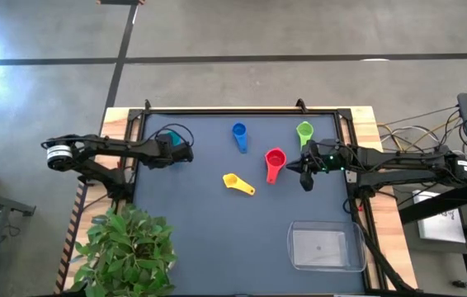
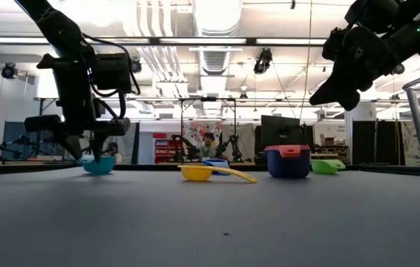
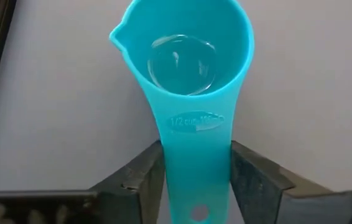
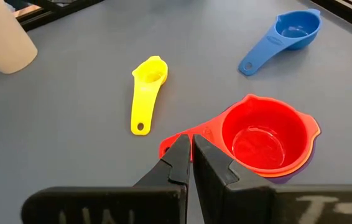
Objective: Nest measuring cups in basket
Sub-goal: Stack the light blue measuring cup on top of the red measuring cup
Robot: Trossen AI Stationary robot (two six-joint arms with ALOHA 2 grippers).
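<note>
Flanking the teal cup (image 3: 185, 74) handle, left tool (image 3: 194, 180) part-open; right tool (image 4: 190, 163) clenched.

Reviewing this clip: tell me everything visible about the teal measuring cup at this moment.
The teal measuring cup is a glossy, smooth plastic scoop with a round bowl, a small pour spout on its rim and a flat handle with raised "1/2 cup" lettering and a hole near its end. It is empty and sits upright on the dark table, at the table's left side in the high view. The left end effector straddles the handle, one finger at each edge; whether they press it yet cannot be told. No other cup touches it.
</note>
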